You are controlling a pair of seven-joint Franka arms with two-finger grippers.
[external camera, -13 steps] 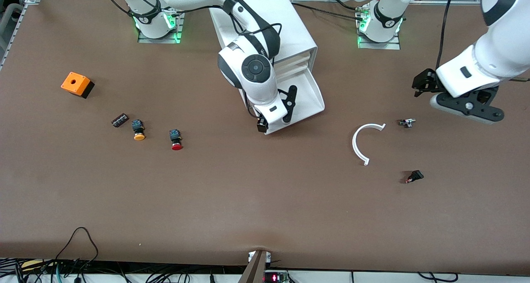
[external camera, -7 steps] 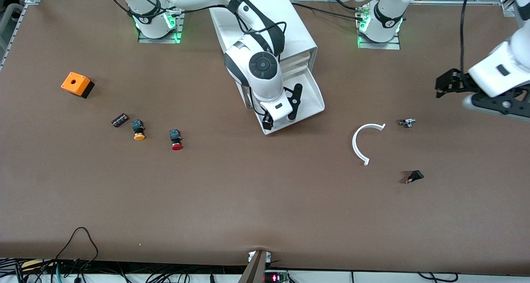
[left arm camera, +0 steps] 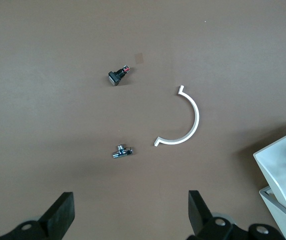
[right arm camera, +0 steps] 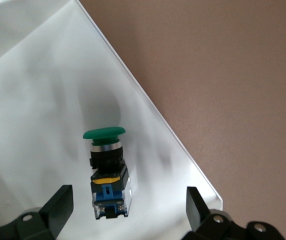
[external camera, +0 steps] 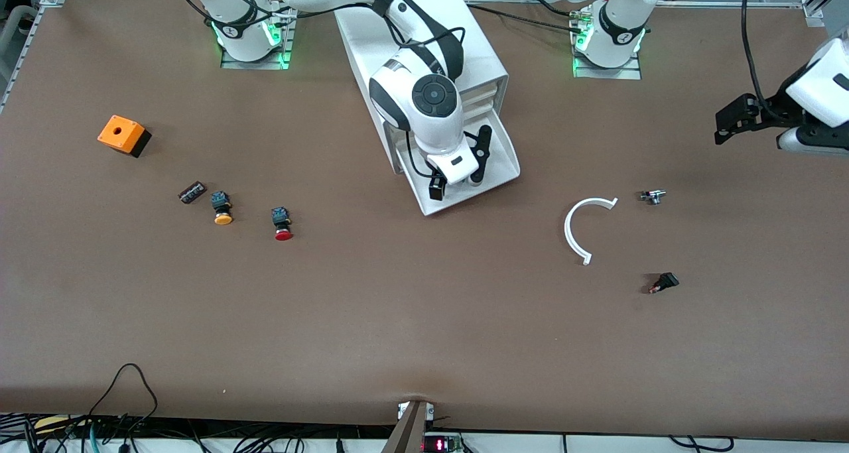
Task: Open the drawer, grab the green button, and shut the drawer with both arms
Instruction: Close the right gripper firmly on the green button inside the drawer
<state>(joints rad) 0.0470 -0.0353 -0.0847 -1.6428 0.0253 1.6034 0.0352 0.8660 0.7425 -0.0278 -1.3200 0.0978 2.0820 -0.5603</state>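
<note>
The bottom drawer (external camera: 509,156) of the white cabinet (external camera: 424,35) stands pulled out. The green-capped button (right arm camera: 106,170) lies on its side on the drawer's white floor (right arm camera: 38,90). My right gripper (external camera: 474,168) hangs over the open drawer, open, its fingertips (right arm camera: 58,205) straddling the button's blue-and-black end without touching it; the right gripper (right arm camera: 128,210) holds nothing. In the front view the arm hides the button. My left gripper (external camera: 812,144) is up over the left arm's end of the table, and the left gripper (left arm camera: 130,215) is open and empty.
A white half-ring (external camera: 579,231), a small metal part (external camera: 652,196) and a small black switch (external camera: 664,282) lie toward the left arm's end. A red-capped button (external camera: 282,225), a yellow-orange-capped button (external camera: 221,209), a dark block (external camera: 191,192) and an orange box (external camera: 123,134) lie toward the right arm's end.
My right gripper has moved from the drawer's front lip to over the tray, toward the cabinet. My left arm has drawn away toward its own end of the table.
</note>
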